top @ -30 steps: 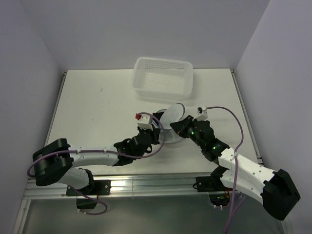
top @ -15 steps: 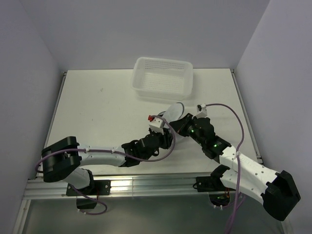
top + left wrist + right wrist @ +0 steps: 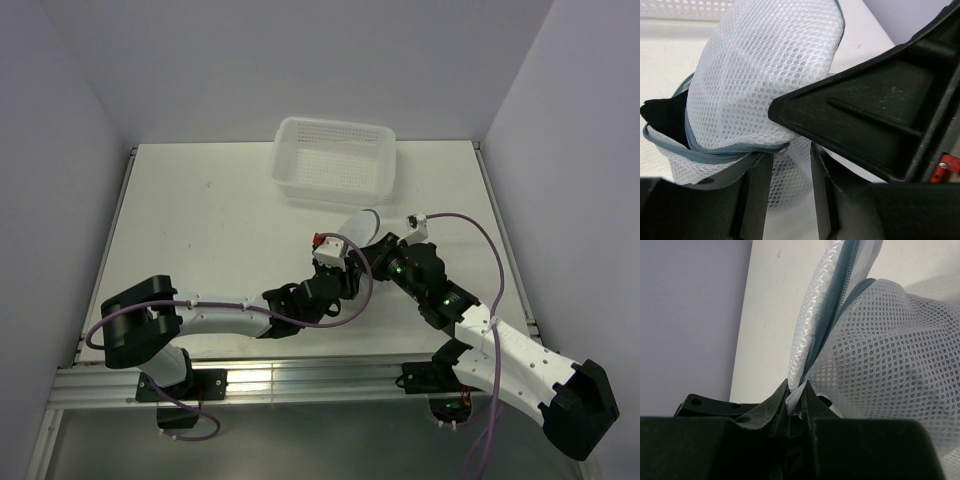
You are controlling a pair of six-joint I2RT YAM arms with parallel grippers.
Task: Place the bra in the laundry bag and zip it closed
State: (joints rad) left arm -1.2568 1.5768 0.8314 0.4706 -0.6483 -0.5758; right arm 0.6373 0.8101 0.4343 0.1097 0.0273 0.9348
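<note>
The laundry bag (image 3: pixel 358 226) is a white mesh pod with a grey zipper rim, held up on edge at the table's middle. My right gripper (image 3: pixel 376 250) is shut on a white tab at the bag's rim (image 3: pixel 812 330). In the left wrist view the bag (image 3: pixel 765 75) fills the frame, and the black bra (image 3: pixel 664 116) shows inside it at the open left edge. My left gripper (image 3: pixel 788 187) is open, its fingers (image 3: pixel 756 195) astride a fold of mesh just below the zipper (image 3: pixel 715 152). In the top view it (image 3: pixel 347 272) sits just in front of the bag.
The white perforated basket (image 3: pixel 335 160) stands behind the bag, its rim at the top of the left wrist view (image 3: pixel 680 7). The right arm's black body (image 3: pixel 880 115) is close on the left gripper's right. Walls enclose the table on three sides.
My left arm has reached right and forward until its gripper is against the bag. The right gripper has risen slightly, and the bag is about where it was.
</note>
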